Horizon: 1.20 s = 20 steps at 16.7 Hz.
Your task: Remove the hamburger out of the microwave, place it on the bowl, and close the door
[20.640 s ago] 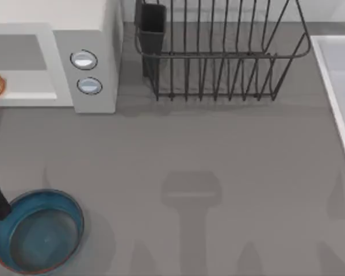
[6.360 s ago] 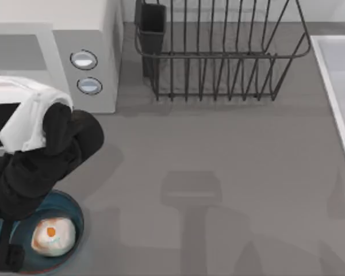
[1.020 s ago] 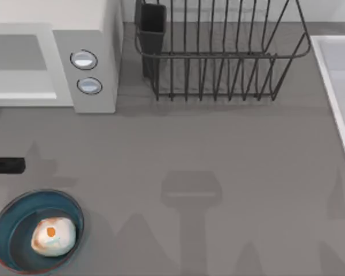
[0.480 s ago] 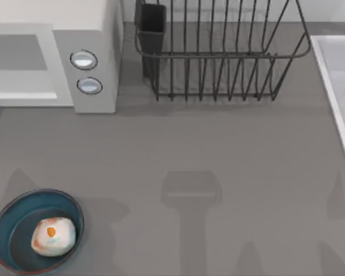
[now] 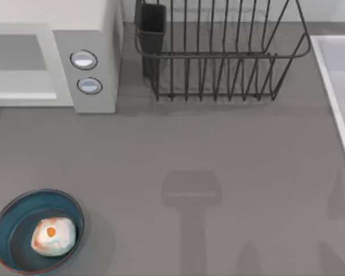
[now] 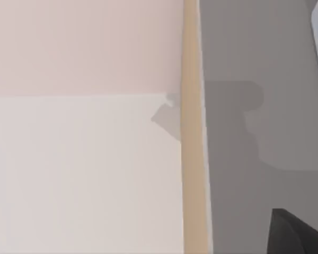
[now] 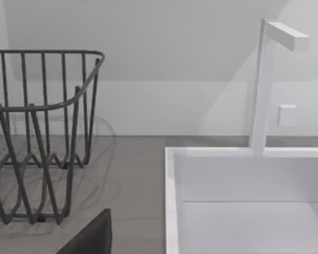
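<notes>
1. Hamburger (image 5: 53,236): rests inside the bowl (image 5: 6,221), slightly toward the bowl's right half, orange spot facing up.
2. Bowl: stands on the table (image 5: 218,149) at its front left corner, well apart from the microwave (image 5: 95,34).
3. Microwave: located at the back left of the table. The recessed cavity (image 5: 17,69) is exposed to the camera above, with its pale floor visible. Two round dials (image 5: 84,59) sit one above the other on the side panel.
4. Door: open.
5. Dish rack (image 5: 218,57): black wire, at the back centre, just right of the microwave and apart from it. The right wrist view shows its end (image 7: 37,137).
6. Sink (image 7: 244,201): white basin with an upright white faucet (image 7: 262,84), along the table's right edge (image 5: 339,86).
7. Left gripper (image 6: 299,235): a dark part appears in the corner of the left wrist view, above the grey table and beside a tan edge strip (image 6: 193,159) and pale flat surfaces. Released or clenched: cannot tell.
8. Right gripper (image 7: 90,238): a dark part appears at the edge of the right wrist view, between the dish rack and the sink. Released or clenched: cannot tell.
</notes>
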### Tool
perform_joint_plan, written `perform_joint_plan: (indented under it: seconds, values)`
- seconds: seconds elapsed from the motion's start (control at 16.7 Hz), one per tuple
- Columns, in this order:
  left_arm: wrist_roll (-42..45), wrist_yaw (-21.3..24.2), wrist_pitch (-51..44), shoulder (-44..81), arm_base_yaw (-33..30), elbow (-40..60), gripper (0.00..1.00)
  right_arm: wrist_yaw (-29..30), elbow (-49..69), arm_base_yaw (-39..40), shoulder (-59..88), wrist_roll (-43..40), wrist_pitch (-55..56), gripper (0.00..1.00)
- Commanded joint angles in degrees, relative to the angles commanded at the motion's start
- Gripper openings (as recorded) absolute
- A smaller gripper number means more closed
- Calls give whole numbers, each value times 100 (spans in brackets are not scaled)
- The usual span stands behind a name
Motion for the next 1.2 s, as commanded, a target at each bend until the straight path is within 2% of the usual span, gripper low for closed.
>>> perform_joint_plan:
  seconds: [0.18, 0.54, 0.96, 1.2]
  values:
    - [209, 166, -360, 203, 249, 277, 0, 0, 0, 0, 0, 0, 0, 100]
    - [213, 153, -263, 228, 235, 186, 0, 0, 0, 0, 0, 0, 0, 100]
    - [238, 178, 1454, 747, 264, -920, 0, 0, 0, 0, 0, 0, 0, 100]
    - [242, 184, 1822, 892, 269, -1239, 0, 0, 0, 0, 0, 0, 0, 100]
